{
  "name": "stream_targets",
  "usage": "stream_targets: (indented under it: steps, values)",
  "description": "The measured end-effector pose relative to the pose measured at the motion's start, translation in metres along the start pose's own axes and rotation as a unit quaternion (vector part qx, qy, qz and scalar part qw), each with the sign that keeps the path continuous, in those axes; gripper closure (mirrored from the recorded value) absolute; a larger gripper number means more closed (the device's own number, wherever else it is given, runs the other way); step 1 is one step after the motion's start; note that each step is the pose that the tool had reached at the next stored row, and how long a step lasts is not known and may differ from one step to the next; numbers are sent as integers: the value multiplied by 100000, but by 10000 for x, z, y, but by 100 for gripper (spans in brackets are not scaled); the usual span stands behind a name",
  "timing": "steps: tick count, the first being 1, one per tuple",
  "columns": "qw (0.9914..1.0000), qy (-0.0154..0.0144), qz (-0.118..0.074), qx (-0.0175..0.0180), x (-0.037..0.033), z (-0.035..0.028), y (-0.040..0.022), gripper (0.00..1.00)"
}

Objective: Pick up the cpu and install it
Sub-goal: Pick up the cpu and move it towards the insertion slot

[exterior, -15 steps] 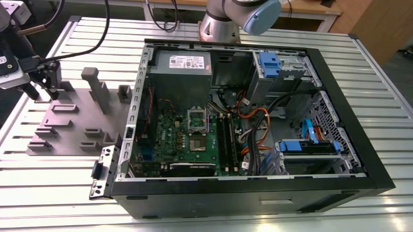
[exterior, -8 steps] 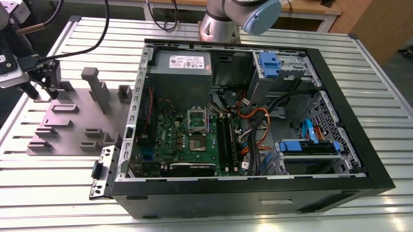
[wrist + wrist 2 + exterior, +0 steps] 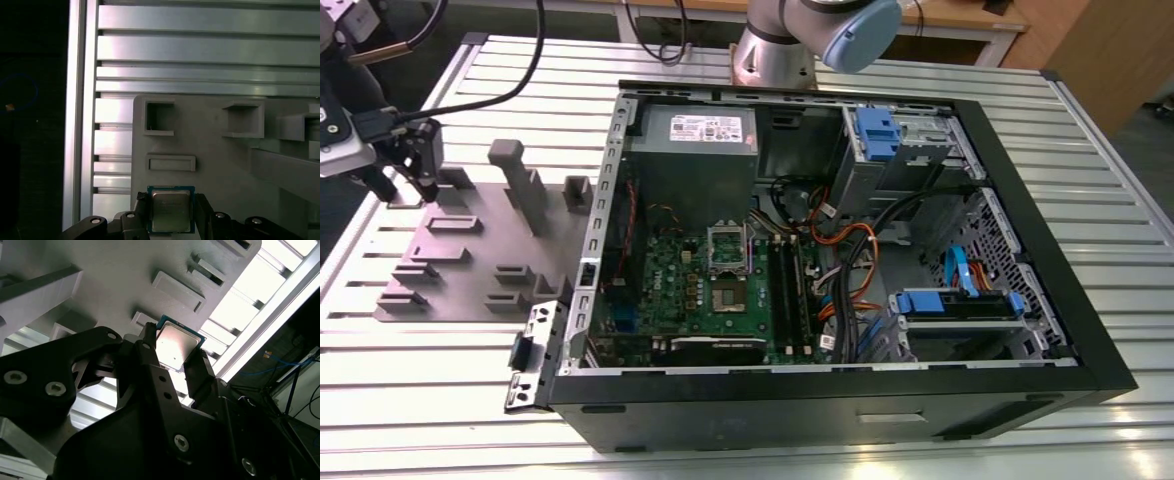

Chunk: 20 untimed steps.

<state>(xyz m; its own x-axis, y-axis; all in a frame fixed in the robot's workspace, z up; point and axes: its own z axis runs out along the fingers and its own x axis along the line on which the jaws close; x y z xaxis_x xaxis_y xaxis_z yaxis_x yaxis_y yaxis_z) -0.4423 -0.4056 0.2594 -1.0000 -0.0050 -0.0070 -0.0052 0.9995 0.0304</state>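
Note:
The cpu (image 3: 176, 344), a small square chip with a silvery top and a thin dark rim, sits between the two black fingers of my gripper (image 3: 175, 347), which is shut on its opposite edges. In the first wrist view the cpu (image 3: 171, 212) shows just over the grey plastic fixture (image 3: 225, 165), with the gripper (image 3: 171, 207) around it. In the exterior view the gripper (image 3: 404, 188) hangs over the far corner of the fixture (image 3: 467, 250) at the exterior view's left. It is well away from the open computer case (image 3: 827, 250) and the green board (image 3: 680, 280) inside.
The fixture carries one tall post (image 3: 520, 180) and several low blocks. The case has raised black walls, a power supply (image 3: 700, 130), blue drive bays (image 3: 887, 135) and loose cables (image 3: 854, 260). The arm's base (image 3: 781, 50) stands behind the case on the slatted aluminium table (image 3: 440, 400).

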Motion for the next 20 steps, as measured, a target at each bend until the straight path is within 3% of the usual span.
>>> stream_targets:
  steps: [20]
  values:
    - [100000, -7, -2, 68, 0, -58, 2, 53]
